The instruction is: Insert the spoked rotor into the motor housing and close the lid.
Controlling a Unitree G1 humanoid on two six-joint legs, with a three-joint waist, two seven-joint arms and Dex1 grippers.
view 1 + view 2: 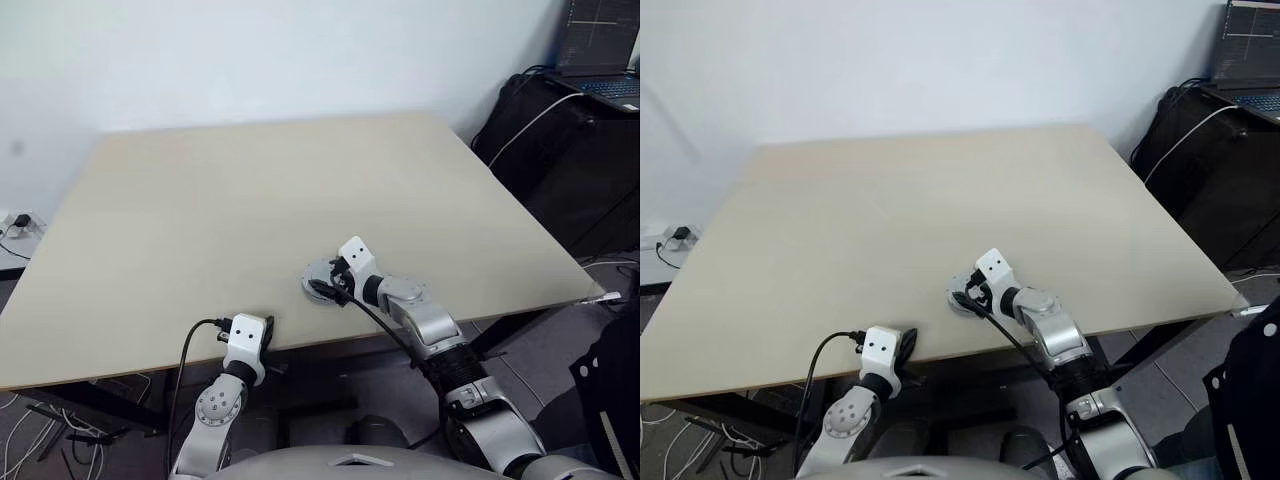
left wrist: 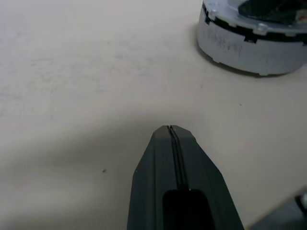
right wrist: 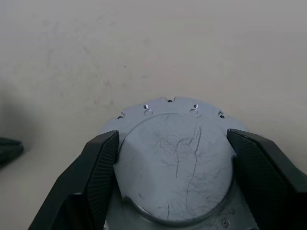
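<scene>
We have the lid seated on the motor housing at lower centre of the table; right gripper jaws straddle it, touching, grip uncertain. Left gripper jaws closed. Next: press it flush, we judge.

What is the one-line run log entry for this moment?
flat light-grey metal lid: on grey round motor housing | right tool: straddling lid | left tool: shut, beside housing

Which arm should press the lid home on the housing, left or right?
Right. The right gripper already straddles the lid on the housing, fingers either side. The left gripper is shut and sits apart near the table edge.
</scene>
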